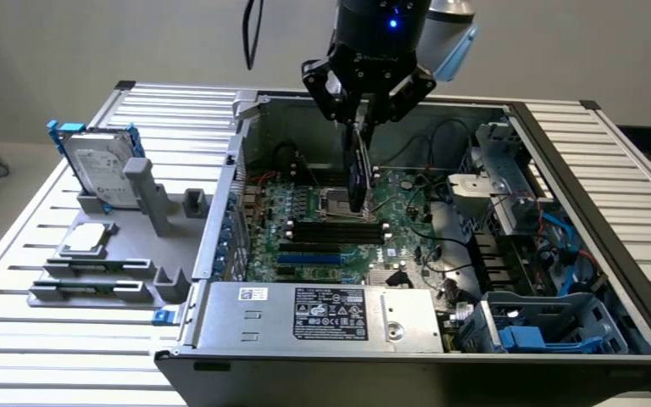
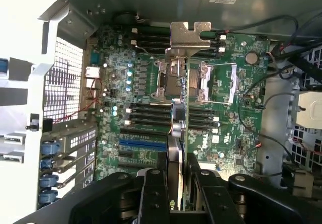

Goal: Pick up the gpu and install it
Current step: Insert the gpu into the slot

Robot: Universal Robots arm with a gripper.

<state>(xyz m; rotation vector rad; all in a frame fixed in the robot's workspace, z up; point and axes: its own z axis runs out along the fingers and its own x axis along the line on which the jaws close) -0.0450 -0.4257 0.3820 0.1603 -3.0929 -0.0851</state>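
Note:
My gripper (image 1: pixel 362 119) hangs over the open computer case (image 1: pixel 552 170), shut on the gpu (image 1: pixel 356 174). The card hangs edge-on below the fingers, over the motherboard (image 1: pixel 337 242) near the CPU socket. In the wrist view the gpu (image 2: pixel 179 128) runs as a thin edge away from my gripper (image 2: pixel 177 186), with its silver end bracket (image 2: pixel 189 35) at the far end. The black fingers (image 2: pixel 153 194) press on both faces of the card. The blue expansion slots (image 2: pixel 142 145) lie on the board beside the card's line. The card is held above the board, not seated.
Black memory sticks (image 1: pixel 331 227) sit in the board. A power supply (image 1: pixel 319 315) fills the case's near side, with cables and a drive cage (image 1: pixel 509 182) on the exterior view's right. Outside, at that view's left, a grey holder (image 1: pixel 105 280) carries a hard drive (image 1: pixel 102 174).

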